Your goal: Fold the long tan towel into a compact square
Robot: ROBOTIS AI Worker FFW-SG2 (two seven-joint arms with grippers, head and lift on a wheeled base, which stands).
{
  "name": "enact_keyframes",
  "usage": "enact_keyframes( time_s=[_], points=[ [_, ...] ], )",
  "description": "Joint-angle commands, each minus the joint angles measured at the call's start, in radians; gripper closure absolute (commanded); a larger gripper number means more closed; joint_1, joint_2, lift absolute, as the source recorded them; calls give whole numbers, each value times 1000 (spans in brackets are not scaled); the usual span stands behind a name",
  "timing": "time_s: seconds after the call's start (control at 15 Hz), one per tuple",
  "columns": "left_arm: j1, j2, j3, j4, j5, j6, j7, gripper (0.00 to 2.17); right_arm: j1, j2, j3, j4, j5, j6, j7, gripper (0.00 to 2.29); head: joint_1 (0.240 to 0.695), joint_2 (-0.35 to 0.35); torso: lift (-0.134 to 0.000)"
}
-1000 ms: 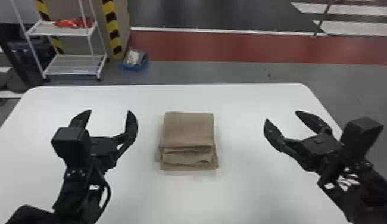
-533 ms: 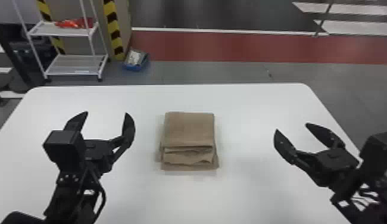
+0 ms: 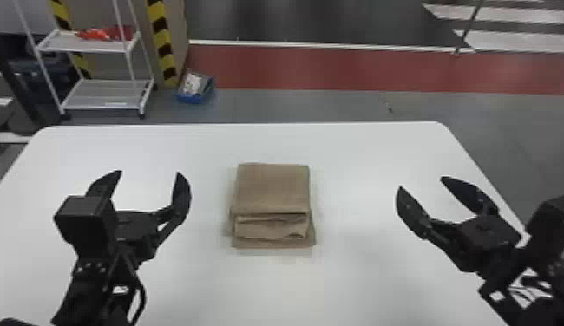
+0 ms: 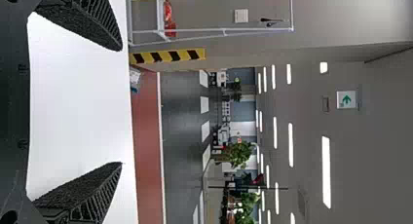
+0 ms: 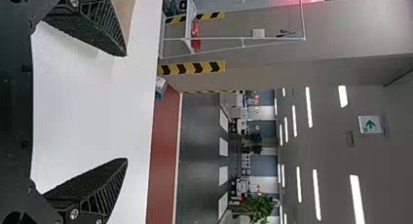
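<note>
Tan fabric, dead centre: the towel (image 3: 272, 188) sits on the white worktop (image 3: 359, 151) as a compact stack, flat and squarish, just a touch longer near to far than left to right. And look at the hands! Left hand (image 3: 149, 172) is off to the towel's left, black fingers (image 3: 181, 197) spread wide with nothing between them; right hand (image 3: 421, 182) is out to the right, also wide open and holding nothing. The relation that counts is sideways: the stack lies between the two, to the right of the left hand, and that left hand is the nearer, the right hand well apart. The near edge is stepped, lower layers poking out beneath the top panel, a bit ragged at the near corners. Folding looks all but done from here, I'd call it; if anything is left, it's a tidy of that near side, and a careless nudge could slide the layers out of line. Now the views: the head view lays out the whole stack and its uneven near edge, while the right wrist view offers just a tan patch (image 5: 127, 5) behind one finger, and the left wrist view brings in a green arrow sign (image 4: 347, 100) in the background.
</note>
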Motion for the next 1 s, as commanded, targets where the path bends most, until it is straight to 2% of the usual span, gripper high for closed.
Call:
enact_keyframes(
  time_s=[0.0, 0.33, 0.73, 0.93],
  points=[
    [6, -2, 0, -17, -2, 11, 0, 39, 1, -7, 11, 2, 0, -11, 0, 120, 695, -66, -125],
    [5, -5, 2, -23, -6, 44, -2, 39, -3, -13, 38, 38, 11, -94, -20, 124, 695, -60, -125],
    [0, -3, 12, -22, -5, 54, -2, 39, -9, -13, 52, 48, 20, -97, -71, 124, 695, -51, -125],
    [-6, -5, 9, -17, -2, 54, -2, 39, -6, -12, 55, 49, 18, -100, -77, 124, 695, -51, -125]
  ],
)
